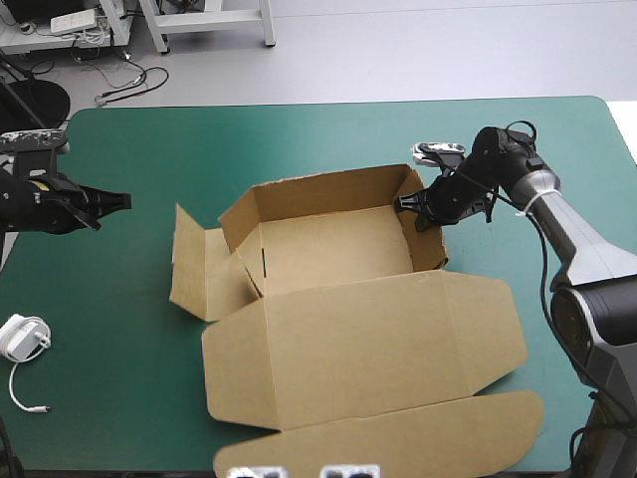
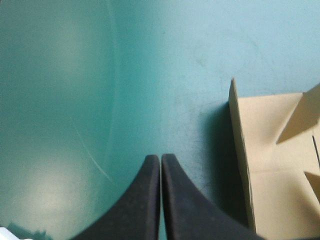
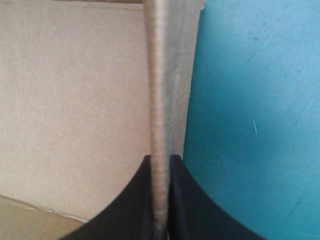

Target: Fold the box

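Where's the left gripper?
High view: near the table's left edge, the left gripper, shut, points toward the box without touching it.

The tabletop point(image 1: 129, 438) lies under a teal-green cover point(image 1: 299, 139) that reaches the far edge and both side edges, rounding off at the far right corner. Close to the left edge, toward the near-left corner, a small white device point(image 1: 22, 337) that looks like a charger lies flat on the cover. A thin white cord point(image 1: 11, 383) leaves it, bends toward the near edge and ends in a small plug point(image 1: 39, 408), which rests on the cover a little apart from the device. In the left wrist view, a thin pale line point(image 2: 92, 157) marks the cover's surface.
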Robot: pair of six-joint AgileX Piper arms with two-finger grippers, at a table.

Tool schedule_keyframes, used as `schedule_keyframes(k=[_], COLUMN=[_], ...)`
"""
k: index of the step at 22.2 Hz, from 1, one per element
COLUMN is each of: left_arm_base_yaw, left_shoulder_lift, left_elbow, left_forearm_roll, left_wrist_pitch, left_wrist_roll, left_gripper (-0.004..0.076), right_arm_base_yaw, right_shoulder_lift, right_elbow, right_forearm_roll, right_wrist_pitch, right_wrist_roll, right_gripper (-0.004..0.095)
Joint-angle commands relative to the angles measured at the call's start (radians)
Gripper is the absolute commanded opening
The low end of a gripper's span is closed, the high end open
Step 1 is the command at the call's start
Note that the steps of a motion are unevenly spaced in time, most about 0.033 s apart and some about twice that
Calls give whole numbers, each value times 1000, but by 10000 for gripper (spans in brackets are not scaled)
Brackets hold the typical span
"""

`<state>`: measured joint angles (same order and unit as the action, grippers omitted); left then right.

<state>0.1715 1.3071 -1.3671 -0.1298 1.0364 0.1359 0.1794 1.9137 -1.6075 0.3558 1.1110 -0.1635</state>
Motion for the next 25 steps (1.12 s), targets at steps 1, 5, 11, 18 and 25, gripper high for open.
schedule_keyframes(k=[1,5,11,18,25], left_arm_base_yaw=[-2,0,120,258,245], left_shoulder_lift=[43,108,200,208,193], left_elbow=[-24,-24,-30,-30,-30], left_forearm_roll=[-14,-37,-405,-887,-1309], left_wrist_pitch=[3,-4,-28,34,262], left_wrist_roll=[-2,-2,152,382,479], left_gripper=[0,0,0,0,0], right_arm_base_yaw=[0,-5,-121,-271,-268], right_shoulder_lift=[-57,-118,-289,-427,-432], right_elbow=[-60,-95,-146,-146,-146], right_forearm_roll=[33,31,179,448,503], right_wrist_pitch=[44,83,141,141,99], right_wrist_roll=[-20,-20,-70,-132,-157], right_gripper=[-1,-1,-20,-20,-19])
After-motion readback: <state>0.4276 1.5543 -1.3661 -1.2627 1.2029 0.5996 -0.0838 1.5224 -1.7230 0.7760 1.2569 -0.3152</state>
